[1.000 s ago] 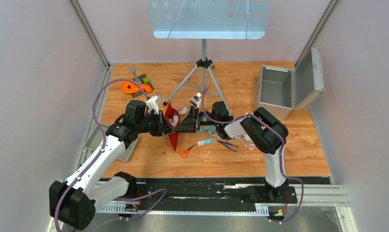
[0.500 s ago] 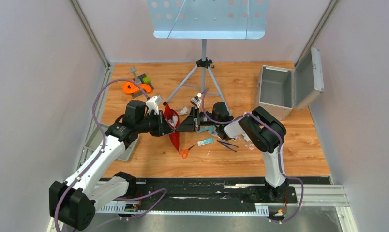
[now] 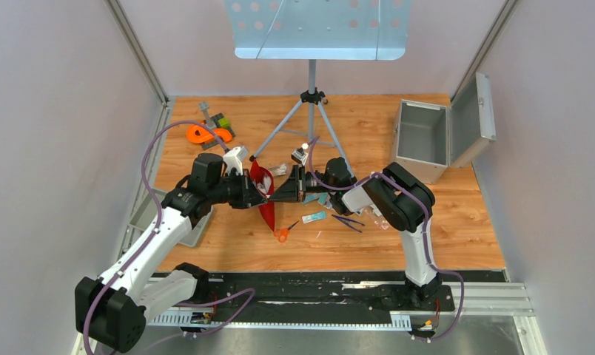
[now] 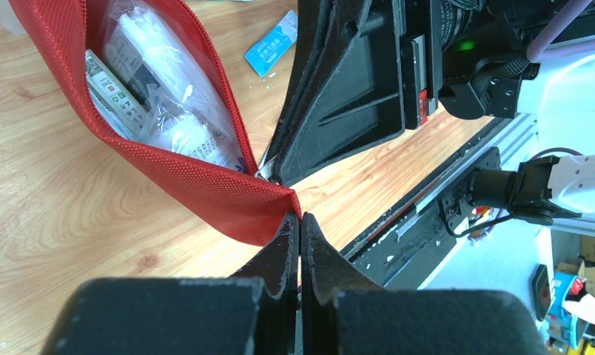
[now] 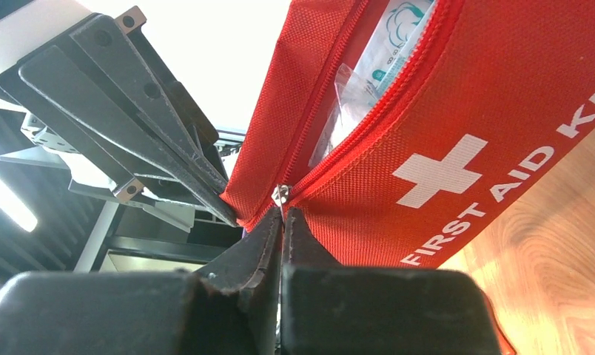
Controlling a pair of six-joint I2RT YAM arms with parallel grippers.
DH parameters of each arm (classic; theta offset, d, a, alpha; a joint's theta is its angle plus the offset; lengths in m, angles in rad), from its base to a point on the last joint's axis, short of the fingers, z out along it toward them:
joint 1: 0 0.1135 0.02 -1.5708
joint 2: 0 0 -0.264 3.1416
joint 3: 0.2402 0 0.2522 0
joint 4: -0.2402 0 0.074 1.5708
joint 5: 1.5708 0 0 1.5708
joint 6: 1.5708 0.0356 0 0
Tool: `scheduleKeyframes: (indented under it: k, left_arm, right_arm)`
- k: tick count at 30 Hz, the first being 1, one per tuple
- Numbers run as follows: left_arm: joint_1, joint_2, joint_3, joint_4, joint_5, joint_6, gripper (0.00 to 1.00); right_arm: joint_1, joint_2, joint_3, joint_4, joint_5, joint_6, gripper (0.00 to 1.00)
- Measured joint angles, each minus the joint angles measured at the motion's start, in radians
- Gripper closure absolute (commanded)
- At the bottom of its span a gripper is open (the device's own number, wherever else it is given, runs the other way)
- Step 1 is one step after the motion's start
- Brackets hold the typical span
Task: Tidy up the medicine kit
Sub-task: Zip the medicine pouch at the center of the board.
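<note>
Mid-tabletop, the left gripper (image 4: pixel 300 216) has jaws clamped on one end of a red fabric first-aid pouch (image 4: pixel 198 185), the right gripper (image 5: pixel 282 214) has jaws pinching its metal zip pull (image 5: pixel 281 195), seemingly to draw it along the zip, and the open silver aluminium case (image 3: pixel 422 166) sits at two o'clock.

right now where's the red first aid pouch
In the top view the red first aid pouch is left of the table's centre, pinched between the left gripper and right gripper, just beyond the orange-handled scissors.

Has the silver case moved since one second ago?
No. The silver case stands in the same place, to the right of the tripod, with its lid open as before.
</note>
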Motion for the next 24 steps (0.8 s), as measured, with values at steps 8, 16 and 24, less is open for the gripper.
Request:
scheduleKeyframes:
  k: [8, 16, 24]
  left_arm:
    - [0.000, 0.000, 0.000, 0.000, 0.000, 0.000, 1.00]
    - [0.000, 0.000, 0.000, -0.001, 0.008, 0.008, 1.00]
    - [0.000, 0.000, 0.000, 0.001, 0.072, 0.029, 1.00]
  right_arm:
    - [-0.004, 0.000, 0.000, 0.005, -0.003, 0.000, 1.00]
    - [-0.011, -0.032, -0.003, -0.068, 0.000, -0.064, 1.00]
    - [-0.003, -0.227, 0.010, -0.425, 0.082, -0.369, 1.00]
